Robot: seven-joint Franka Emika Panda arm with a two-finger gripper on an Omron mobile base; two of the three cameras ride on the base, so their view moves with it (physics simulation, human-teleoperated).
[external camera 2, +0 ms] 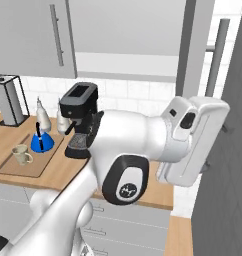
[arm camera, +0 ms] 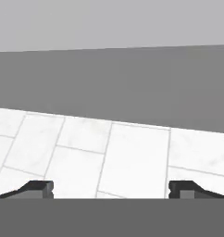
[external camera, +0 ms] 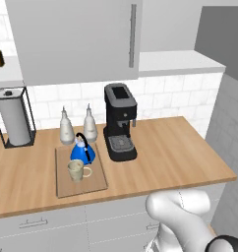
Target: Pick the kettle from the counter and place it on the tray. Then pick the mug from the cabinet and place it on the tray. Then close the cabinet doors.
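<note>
The blue kettle [external camera: 83, 150] [external camera 2: 41, 142] stands on the pale wooden tray [external camera: 94, 184] [external camera 2: 15, 169] on the counter [external camera: 170, 152]. Just in front of it on the tray sits the cream mug [external camera: 75, 170] [external camera 2: 21, 155]. Above, the cabinet's left door [external camera: 76, 39] [external camera 2: 28, 35] covers its half. The right half stands open and shows the white shelf [external camera: 175, 61] [external camera 2: 128, 65]. The right door [external camera 2: 228, 165] is swung out at the far right, and my arm's white wrist [external camera 2: 193, 142] is up against it. My gripper [arm camera: 112, 190] is open and holds nothing, facing white wall tiles.
A black coffee machine [external camera: 120, 122] [external camera 2: 80, 117] stands right of the tray. Two white-grey bottles [external camera: 67, 127] [external camera: 90, 124] stand left of it. A paper towel holder [external camera: 14, 118] is at the far left. The right door's silver bar handle [external camera 2: 216, 60] rises above my wrist.
</note>
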